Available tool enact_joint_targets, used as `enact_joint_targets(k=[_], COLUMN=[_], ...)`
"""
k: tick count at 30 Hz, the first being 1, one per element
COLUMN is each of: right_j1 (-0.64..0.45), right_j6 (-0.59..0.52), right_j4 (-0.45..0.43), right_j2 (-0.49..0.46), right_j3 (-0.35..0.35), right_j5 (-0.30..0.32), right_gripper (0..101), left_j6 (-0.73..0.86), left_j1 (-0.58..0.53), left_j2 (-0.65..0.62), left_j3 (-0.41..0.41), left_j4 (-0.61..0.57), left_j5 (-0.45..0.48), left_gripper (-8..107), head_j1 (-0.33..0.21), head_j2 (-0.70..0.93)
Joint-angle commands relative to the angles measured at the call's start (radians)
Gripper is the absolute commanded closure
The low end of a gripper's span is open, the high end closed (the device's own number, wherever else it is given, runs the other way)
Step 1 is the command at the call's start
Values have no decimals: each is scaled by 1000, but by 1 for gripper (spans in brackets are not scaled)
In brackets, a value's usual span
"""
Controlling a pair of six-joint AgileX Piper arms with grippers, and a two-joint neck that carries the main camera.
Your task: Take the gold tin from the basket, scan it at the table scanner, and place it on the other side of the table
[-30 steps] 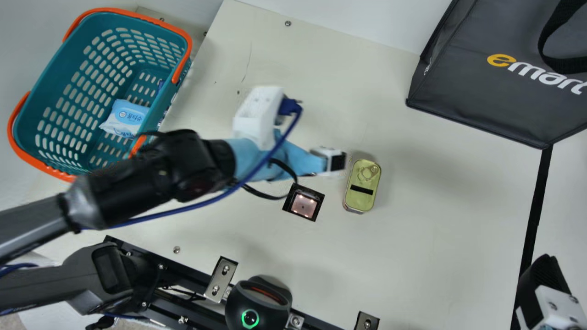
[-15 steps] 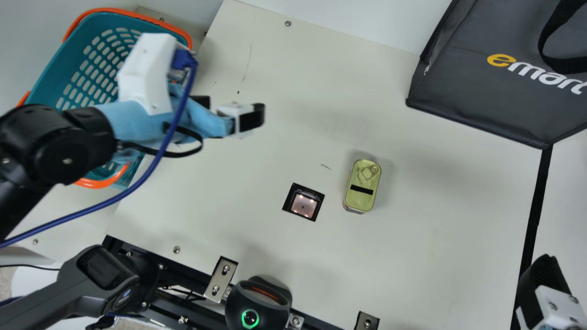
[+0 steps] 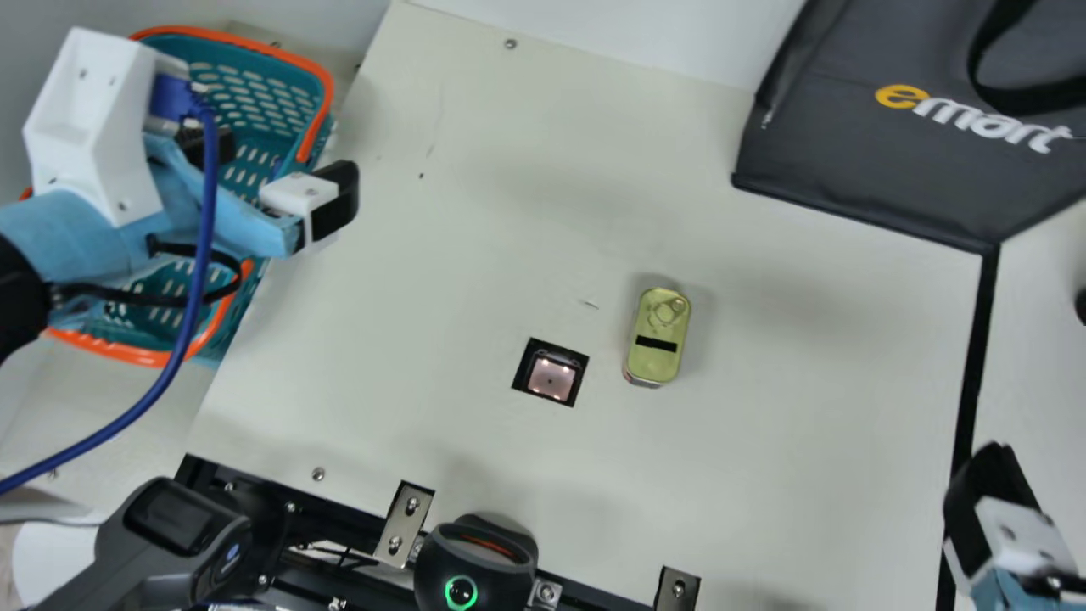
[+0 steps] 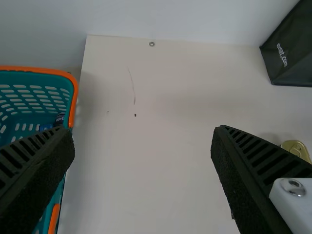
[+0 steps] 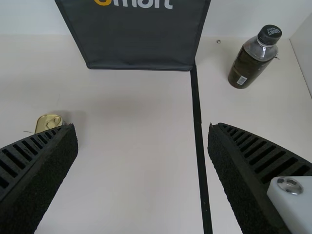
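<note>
Where its corners curve, the tin seems metallic.

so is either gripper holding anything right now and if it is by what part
Nothing is held. The left gripper and the right gripper are both open and empty, and the gold tin sits on the table.

Can't see much of basket behind left gripper and arm, main view. Can't identify dark-blue item inside, left wrist view. Cut off by main view's edges: bag, right gripper. Can't identify dark shape at its right edge. Partly hidden by finger, right wrist view: gold tin.
</note>
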Motion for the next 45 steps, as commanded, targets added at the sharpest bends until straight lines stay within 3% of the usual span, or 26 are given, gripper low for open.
enact_joint_targets(k=[1,8,14,33,38,45], right_j1=[0,0,14,293,346,467], right_j6=[0,0,-8,-173,-96,181], right_j4=[0,0,-3,71,32,-103], right_j2=[0,0,13,187,258,385], right_j3=[0,0,2,51,49,34], right_j5=[0,0,-4,-29,-66,-138], right_gripper=[6,6,6,6,6,6], left_j6=[0,0,0,0,0,0], left_j1=[0,0,0,0,0,0], left_j2=[0,0,0,0,0,0], left_j3=[0,0,0,0,0,0], left_j4=[0,0,0,0,0,0], left_j5=[0,0,0,0,0,0], left_gripper=[9,9,9,9,9,9], head_j1=[-27,-27,-27,-27,-27,-27], head_j2=[-89,-252,-252,-252,-252,-252])
